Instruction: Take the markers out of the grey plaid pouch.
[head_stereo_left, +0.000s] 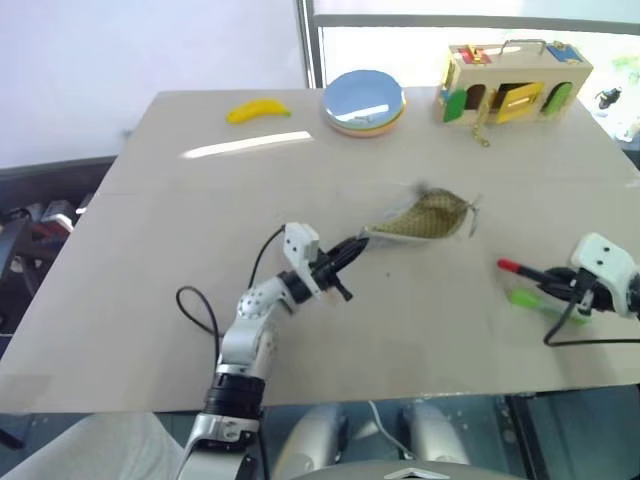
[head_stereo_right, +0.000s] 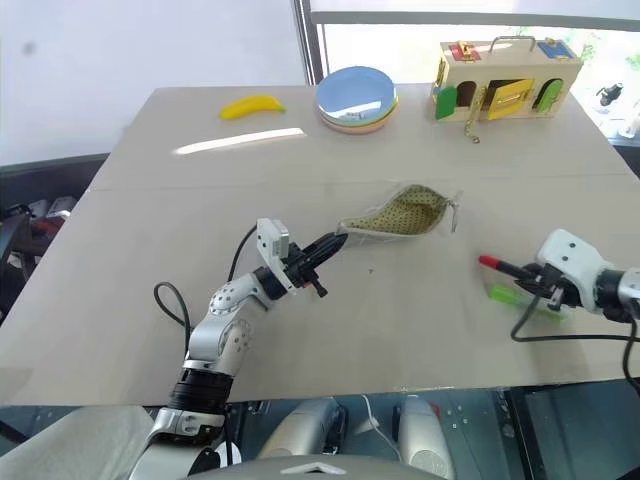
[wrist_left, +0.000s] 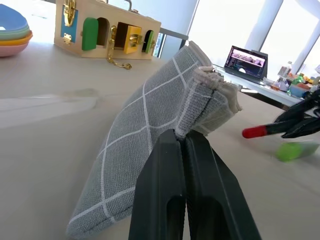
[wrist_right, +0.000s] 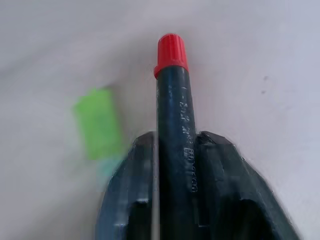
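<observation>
Right now the left gripper (head_stereo_right: 335, 243) has its two black fingers pressed tight together on the corner seam of the grey plaid pouch (wrist_left: 150, 125), pinching the fabric edge and holding that end up off the table (head_stereo_left: 200, 250). From the fingertips the pouch stretches away and sags toward the tabletop, its mouth gaping so the tan-olive lining (head_stereo_right: 405, 215) shows, with the zipper pull dangling at the far end.

Well off to the other side, the right gripper (wrist_right: 175, 150) holds the red-capped marker (wrist_right: 172, 100) between its fingers; the dark body lies along the gap between them and the red cap sticks out past the fingertips, pointing back toward the pouch. Whether the fingers are squeezing it or merely cradling it I cannot tell. Just beside that gripper, on the side nearer the table's front edge, the light green marker (head_stereo_left: 530, 300) lies flat on the table, apart from the fingers.

Far beyond both grippers, along the back edge, sit a banana (head_stereo_left: 258, 110), a stack of coloured plates (head_stereo_left: 364, 102) and a wooden latch box (head_stereo_left: 515, 82).
</observation>
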